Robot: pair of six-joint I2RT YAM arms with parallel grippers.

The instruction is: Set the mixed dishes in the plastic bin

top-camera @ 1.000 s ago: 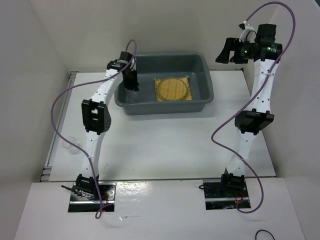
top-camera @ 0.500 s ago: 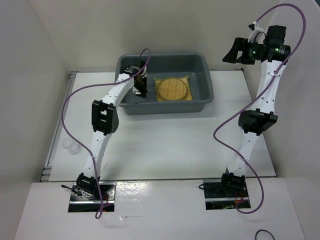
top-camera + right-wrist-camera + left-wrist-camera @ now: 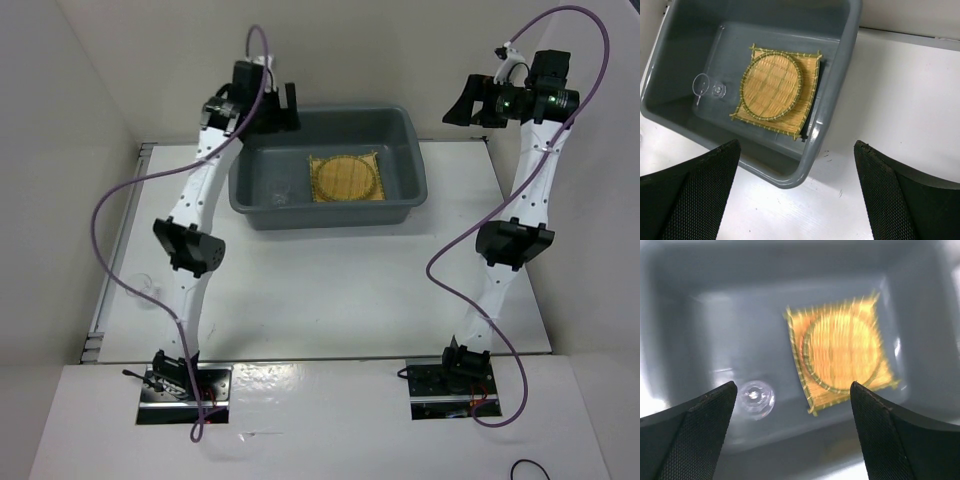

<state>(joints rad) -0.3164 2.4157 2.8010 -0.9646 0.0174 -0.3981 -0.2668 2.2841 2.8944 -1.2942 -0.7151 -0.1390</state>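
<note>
The mat [image 3: 811,85], a tan disc [image 3: 771,86] lying on it, and a glass cup [image 3: 719,90] beside them sit in the bin [image 3: 835,75] on the table [image 3: 900,100], with the left gripper [image 3: 792,385] above the bin and the right gripper [image 3: 796,144] raised at its right, both spread wide and empty.

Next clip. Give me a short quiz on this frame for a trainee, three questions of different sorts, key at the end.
1. True or false: the round woven disc lies on the bamboo mat inside the plastic bin.
2. Where is the glass cup? A: on top of the disc. B: on the bin floor, apart from the mat. C: outside the bin.
3. Fill in: the left gripper and the right gripper are both ____ (open or shut).
Key: 1 true; 2 B; 3 open.
</note>
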